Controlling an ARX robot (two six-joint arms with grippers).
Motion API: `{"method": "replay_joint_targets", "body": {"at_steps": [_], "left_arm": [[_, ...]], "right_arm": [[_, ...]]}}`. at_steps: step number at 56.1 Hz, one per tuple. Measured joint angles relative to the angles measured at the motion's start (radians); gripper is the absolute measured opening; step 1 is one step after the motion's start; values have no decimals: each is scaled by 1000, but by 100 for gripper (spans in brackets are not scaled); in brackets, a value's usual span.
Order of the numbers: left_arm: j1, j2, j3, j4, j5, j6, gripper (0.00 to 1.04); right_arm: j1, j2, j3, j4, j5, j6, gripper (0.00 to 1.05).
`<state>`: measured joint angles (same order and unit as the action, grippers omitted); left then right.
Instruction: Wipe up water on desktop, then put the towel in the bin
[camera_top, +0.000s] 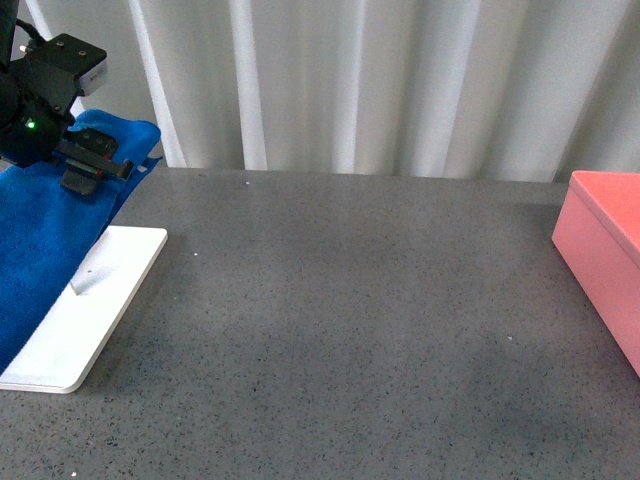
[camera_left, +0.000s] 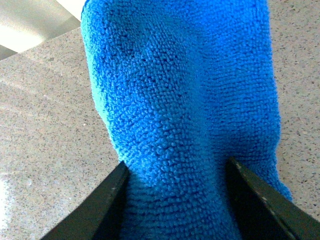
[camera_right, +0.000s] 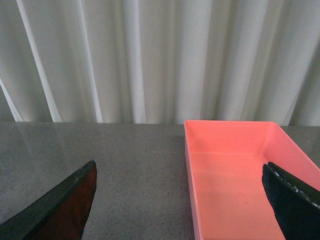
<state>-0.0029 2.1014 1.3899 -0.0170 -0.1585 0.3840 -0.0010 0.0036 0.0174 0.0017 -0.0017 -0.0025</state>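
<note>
This looks like a robot lab test bench. A wide, dark grey, speckled stone-like desktop (camera_top: 350, 330) stands before a plain white pleated curtain (camera_top: 400, 80).

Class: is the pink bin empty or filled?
Empty where visible: the bin shows bare pink floor; the towel is in the left gripper.

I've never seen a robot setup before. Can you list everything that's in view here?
desktop: one, dark grey with speckles, fills most of the scene.
towel: one, bright blue, far left, hanging from the left gripper.
bin: one, salmon pink, at the desktop's right edge, empty.
tray: one, flat and white, on the left of the desktop.
curtain: one, white and pleated, behind the desktop.
left gripper: one, black, closed on the towel.
right gripper: one, black, open, holding nothing, facing the bin.
</note>
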Motion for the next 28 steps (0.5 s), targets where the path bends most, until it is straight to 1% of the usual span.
{"method": "replay_joint_targets", "body": {"at_steps": [1,2,4,7,9,14,19,28], "left_arm": [[0,0,0,1,-1,1,45],[1,0,0,1,-1,1,44],[2,0,0,3,-6,2,37],[3,0,1,5,-7,3,30],[3,0,2,5,-7,4,24],[3,-9,4,2,16,1,11],[0,-11,3,-15,47,-5,6],[5,-27,3,-34,85,-26,6]], "right_arm": [[0,0,0,0,0,0,98],[0,0,0,0,0,0,98],[0,0,0,0,0,0,98],[0,0,0,0,0,0,98],[0,0,0,0,0,0,98],[0,0,0,0,0,0,98],[0,0,0,0,0,0,98],[0,0,0,0,0,0,98]]}}
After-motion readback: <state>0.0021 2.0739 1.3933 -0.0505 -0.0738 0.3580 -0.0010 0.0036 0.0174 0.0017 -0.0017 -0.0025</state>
